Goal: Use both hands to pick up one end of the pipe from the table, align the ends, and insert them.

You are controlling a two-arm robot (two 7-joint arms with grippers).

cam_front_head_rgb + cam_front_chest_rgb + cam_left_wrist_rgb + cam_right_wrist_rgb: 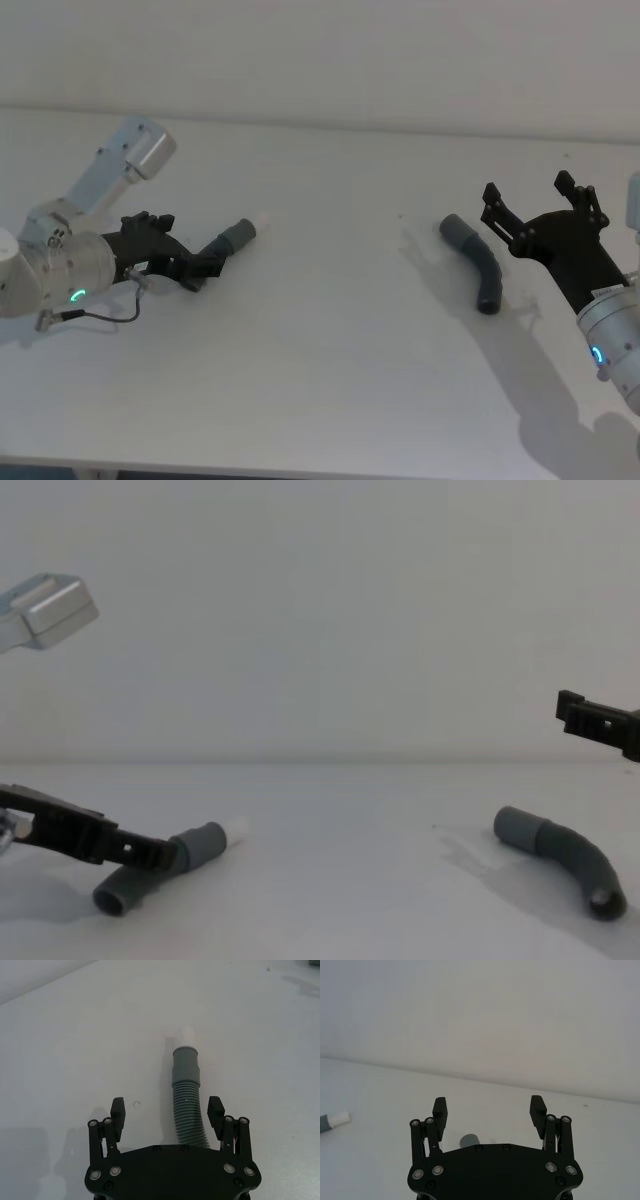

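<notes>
The pipe lies in two pieces on the white table. The left piece ends in a white tip beyond its grey cuff. My left gripper is low over this piece and open, its fingers standing on either side of the corrugated hose without closing on it. The right piece is curved, with a smooth grey cuff. My right gripper hovers open just right of it, above the table, holding nothing.
The white wall rises behind the table's far edge. A stretch of bare table separates the two pieces. The left piece's open end points toward the near side of the table.
</notes>
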